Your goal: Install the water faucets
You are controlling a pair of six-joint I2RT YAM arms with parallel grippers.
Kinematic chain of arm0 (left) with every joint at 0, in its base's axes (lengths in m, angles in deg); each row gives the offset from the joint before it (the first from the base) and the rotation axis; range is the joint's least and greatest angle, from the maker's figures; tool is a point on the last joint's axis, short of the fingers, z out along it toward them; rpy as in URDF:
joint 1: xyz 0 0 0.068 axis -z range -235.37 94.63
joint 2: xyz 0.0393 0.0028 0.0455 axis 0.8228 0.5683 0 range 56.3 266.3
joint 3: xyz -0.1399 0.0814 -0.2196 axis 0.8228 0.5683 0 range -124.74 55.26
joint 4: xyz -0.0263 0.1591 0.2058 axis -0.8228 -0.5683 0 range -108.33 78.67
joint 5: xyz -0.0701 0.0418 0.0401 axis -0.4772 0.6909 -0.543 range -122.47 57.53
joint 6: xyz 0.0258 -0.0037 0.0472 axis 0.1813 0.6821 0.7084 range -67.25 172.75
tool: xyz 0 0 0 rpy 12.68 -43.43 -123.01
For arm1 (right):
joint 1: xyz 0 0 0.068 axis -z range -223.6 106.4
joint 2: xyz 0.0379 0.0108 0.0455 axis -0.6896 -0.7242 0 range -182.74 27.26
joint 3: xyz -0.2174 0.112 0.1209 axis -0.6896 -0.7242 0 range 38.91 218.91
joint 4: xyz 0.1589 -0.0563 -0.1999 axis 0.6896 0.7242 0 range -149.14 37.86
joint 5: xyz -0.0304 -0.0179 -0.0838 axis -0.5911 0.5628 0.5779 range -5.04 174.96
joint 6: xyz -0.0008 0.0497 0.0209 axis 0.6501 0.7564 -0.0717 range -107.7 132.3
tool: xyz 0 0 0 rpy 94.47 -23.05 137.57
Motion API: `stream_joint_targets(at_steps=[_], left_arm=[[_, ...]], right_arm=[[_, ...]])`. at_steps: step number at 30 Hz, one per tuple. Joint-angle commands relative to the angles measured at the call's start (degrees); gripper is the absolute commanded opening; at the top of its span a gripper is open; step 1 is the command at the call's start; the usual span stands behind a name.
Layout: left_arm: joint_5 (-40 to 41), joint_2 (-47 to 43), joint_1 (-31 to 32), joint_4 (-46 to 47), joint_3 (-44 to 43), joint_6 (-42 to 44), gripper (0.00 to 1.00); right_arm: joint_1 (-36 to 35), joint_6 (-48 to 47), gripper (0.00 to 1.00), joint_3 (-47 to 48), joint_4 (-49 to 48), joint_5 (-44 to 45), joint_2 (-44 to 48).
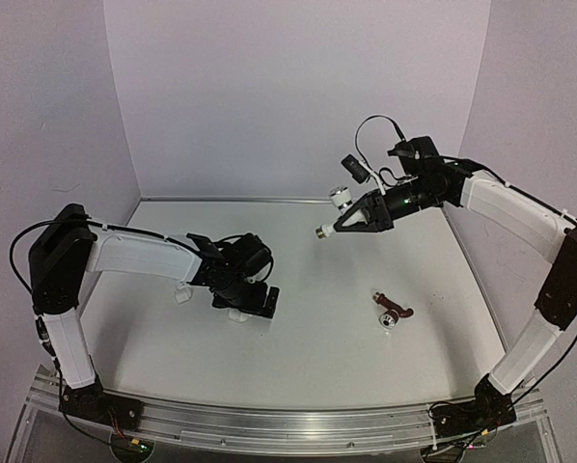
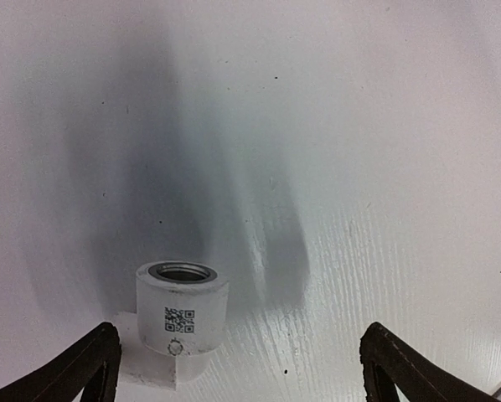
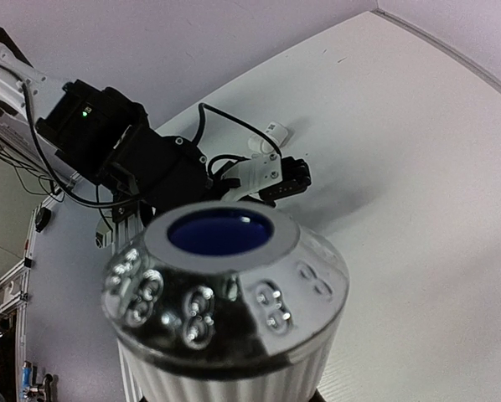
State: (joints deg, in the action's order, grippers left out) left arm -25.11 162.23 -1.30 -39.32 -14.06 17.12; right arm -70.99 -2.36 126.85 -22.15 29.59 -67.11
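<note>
The right end effector (image 1: 354, 220), in the upper right of the overhead view, is closed on the faucet (image 1: 340, 197) and holds it in the air above the bench (image 1: 366, 376), its brass threaded end pointing to the lower left. In the right wrist view its silvery knob (image 3: 225, 310) with a blue centre fills the lower middle. The left end effector (image 2: 240, 352) sits low at centre left, jaws spread wide, gripping nothing. A white pipe fitting (image 2: 182, 314) stands upright between its fingers (image 2: 87, 368), nearer the one at the frame's left. A small reddish-brown piece (image 1: 393, 312) with a silvery end lies on the bench at lower right
</note>
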Motion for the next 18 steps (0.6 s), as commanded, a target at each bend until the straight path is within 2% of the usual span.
stream_joint_targets(at_steps=[1,7,11,18], left_arm=[[0.2,1.0,1.6,-2.0,-4.4,-2.1,1.0],[3.1,-1.1,1.8,-2.5,-2.9,-5.0,1.0],[8.1,-4.3,1.1,-5.7,-1.1,-7.7,1.0],[4.6,-3.2,0.2,-2.7,2.2,-8.3,1.0]], right_arm=[[0.2,0.3,0.0,0.1,-1.8,-2.1,2.8],[0.2,0.1,0.0,-0.9,-1.7,-2.0,4.0],[0.2,0.0,0.0,-1.3,-1.7,-2.3,4.1],[0.2,0.1,0.0,-1.2,-1.7,-2.4,4.3]])
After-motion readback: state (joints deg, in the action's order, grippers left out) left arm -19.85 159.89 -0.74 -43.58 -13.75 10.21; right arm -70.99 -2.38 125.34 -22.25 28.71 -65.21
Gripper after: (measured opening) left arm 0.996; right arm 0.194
